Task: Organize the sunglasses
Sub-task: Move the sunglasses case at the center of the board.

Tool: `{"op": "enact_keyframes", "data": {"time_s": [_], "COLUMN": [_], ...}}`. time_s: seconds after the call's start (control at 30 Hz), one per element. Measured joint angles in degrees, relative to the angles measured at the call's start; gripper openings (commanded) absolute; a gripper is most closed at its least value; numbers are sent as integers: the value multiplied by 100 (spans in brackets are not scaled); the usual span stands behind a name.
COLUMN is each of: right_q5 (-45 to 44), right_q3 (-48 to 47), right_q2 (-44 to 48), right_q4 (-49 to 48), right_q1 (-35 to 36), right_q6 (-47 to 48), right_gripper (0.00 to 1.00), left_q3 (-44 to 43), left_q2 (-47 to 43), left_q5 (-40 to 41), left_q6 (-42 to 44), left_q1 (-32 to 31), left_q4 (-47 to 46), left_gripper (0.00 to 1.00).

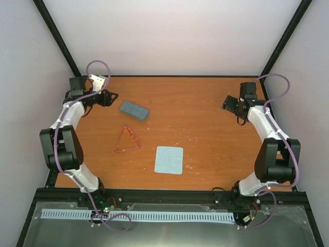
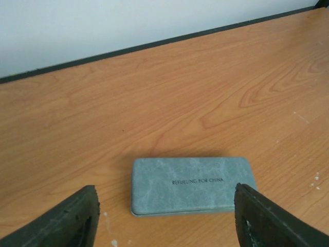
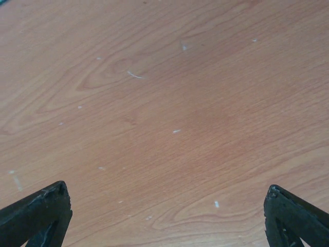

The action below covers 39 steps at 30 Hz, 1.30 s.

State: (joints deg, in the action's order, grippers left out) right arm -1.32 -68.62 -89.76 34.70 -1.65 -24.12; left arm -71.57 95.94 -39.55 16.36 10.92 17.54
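Sunglasses [image 1: 127, 140] lie left of centre, perhaps unfolded, near the closed case [image 2: 193, 185]. Our left gripper [image 2: 164, 206], jaws wide, faces it; we should centre it before closing. Right gripper [image 3: 164, 206] gapes empty.

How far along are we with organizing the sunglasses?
Done: nothing visible. The sunglasses lie loose on the table, apart from the closed case and the cloth. In hand: the left claw, open, faces the case without touching it; the right claw hangs open, empty. Left: probably opening the case, stowing the sunglasses, closing it.
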Motion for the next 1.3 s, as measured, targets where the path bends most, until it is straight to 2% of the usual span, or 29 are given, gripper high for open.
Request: {"op": "enact_keyframes", "data": {"time_s": [0.1, 0.27, 0.37, 0.43, 0.5, 0.67, 0.8, 0.87, 0.9, 0.97, 1.03, 1.13, 1.3], "right_q5": [420, 1803, 1716, 1462, 1272, 796, 570, 516, 503, 518, 551, 546, 387], "right_q3": [142, 481, 243, -232, -649, -1506, -1934, -2144, -2243, -2413, -2601, -2929, -3412], "right_q2": [151, 157, -197, -629, -966, -1556, -1864, -2037, -2131, -2288, -2437, -2614, -2741], "right_q4": [-254, -813, -619, -380, -216, 98, 275, 341, 352, 372, 437, 546, 719], "right_q1": [-15, -37, 293, 800, 1224, 2140, 2533, 2667, 2721, 2793, 2844, 2892, 3045], "right_q6": [-109, -310, -177, 28, 192, 466, 662, 743, 776, 844, 876, 1016, 1300], "right_gripper": [100, 100, 100, 98, 91, 78, 62, 47, 44, 47, 54, 57, 61], "left_q3": [-181, -361, -391, -520, -726, -1106, -1451, -1711, -1860, -2238, -2573, -2968, -3119], "left_q2": [57, 114, 170, 326, 570, 1154, 1635, 1939, 2087, 2415, 2669, 2931, 3056], "left_q5": [199, 660, 929, 1147, 1340, 1718, 2028, 2096, 2092, 1998, 1799, 1462, 1102], "left_q6": [11, 155, 354, 483, 588, 831, 922, 973, 992, 1025, 1036, 1040, 1119], "left_q1": [0, 2, 7, 11, 22, 52, 59, 61, 61, 63, 63, 35, -94], "left_q4": [96, 98, 127, 232, 350, 625, 841, 984, 1091, 1381, 1670, 2098, 2605], "left_gripper": [63, 56, 46, 32, 24, 19, 16, 15, 14, 14, 14, 14, 14]}}
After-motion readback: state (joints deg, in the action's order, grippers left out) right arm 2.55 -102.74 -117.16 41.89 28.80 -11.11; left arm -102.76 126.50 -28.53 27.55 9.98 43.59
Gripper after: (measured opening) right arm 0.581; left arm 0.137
